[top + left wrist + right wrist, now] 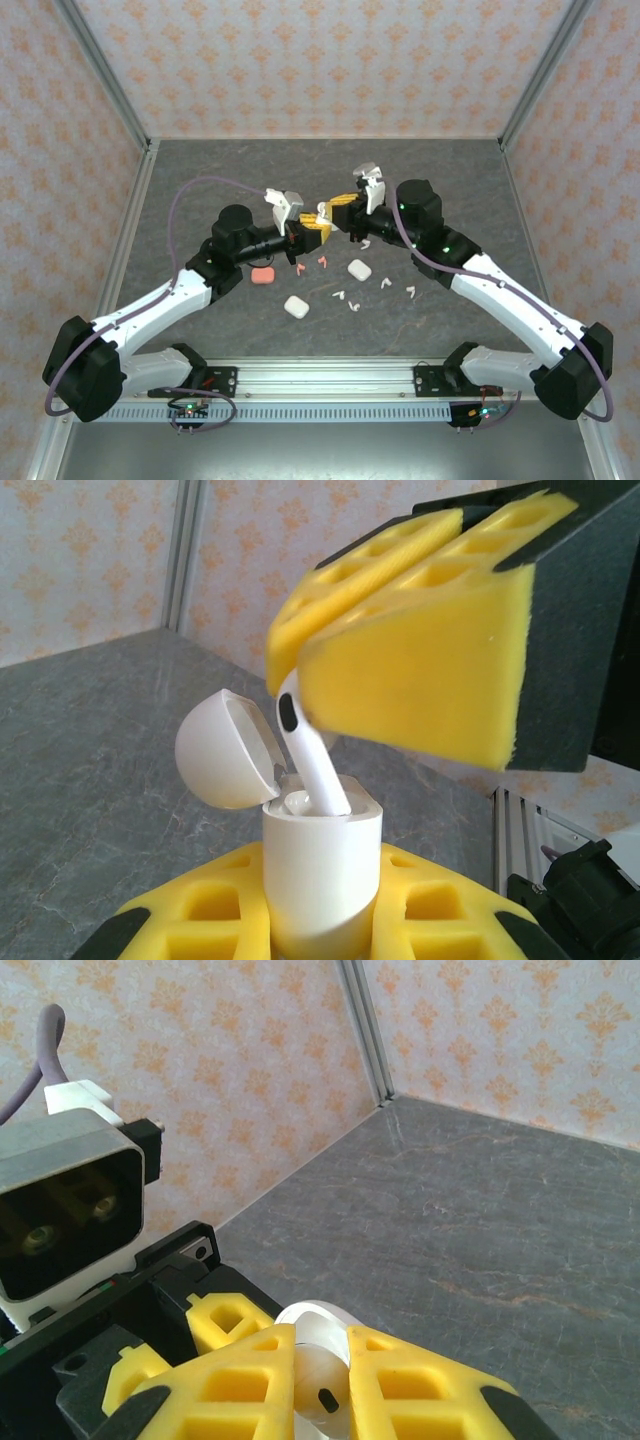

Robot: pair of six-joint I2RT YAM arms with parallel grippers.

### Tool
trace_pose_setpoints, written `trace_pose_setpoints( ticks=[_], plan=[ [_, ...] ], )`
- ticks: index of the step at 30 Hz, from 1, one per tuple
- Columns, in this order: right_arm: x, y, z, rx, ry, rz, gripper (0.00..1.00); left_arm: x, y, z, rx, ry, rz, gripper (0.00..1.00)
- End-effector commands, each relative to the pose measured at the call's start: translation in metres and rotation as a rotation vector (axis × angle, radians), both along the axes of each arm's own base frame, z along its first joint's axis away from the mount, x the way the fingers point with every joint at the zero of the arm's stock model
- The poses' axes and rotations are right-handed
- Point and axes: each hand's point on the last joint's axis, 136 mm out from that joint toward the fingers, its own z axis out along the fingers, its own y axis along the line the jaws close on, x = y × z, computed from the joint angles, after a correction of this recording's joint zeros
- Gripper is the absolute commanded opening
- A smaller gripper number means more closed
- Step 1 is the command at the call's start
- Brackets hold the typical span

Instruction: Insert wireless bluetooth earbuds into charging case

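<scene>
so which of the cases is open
The white case held upright in the left gripper: its lid is flipped back. The two white cases and the pink case on the table look shut.

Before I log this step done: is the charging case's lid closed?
No, the lid is flipped open above the charging case, a white earbud half in.

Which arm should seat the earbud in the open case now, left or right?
Right. The right gripper is shut on the white earbud, its stem dipping into the open case. The left gripper is shut on that case, lid up, so it should probably just hold steady.
</scene>
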Motion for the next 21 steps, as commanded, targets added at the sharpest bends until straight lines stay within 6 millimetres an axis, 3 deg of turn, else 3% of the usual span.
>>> trace_pose_setpoints(
  ticks=[1, 11, 17, 21],
  plan=[
    [-0.003, 0.003, 0.001, -0.003, -0.01, 0.021, 0.16, 0.002, -0.002, 0.025, -0.039, -0.07, 0.008, 0.0],
    [-0.019, 0.011, -0.001, 0.001, 0.076, 0.114, 0.17, 0.001, 0.0, 0.029, -0.048, -0.092, 0.013, 0.0],
    [-0.025, 0.016, 0.01, 0.028, 0.123, 0.148, 0.26, -0.002, 0.001, 0.032, -0.05, -0.118, 0.011, 0.0],
    [-0.022, 0.01, 0.024, 0.008, 0.107, 0.111, 0.37, -0.005, 0.004, 0.033, -0.048, -0.132, 0.014, 0.0]
  ],
)
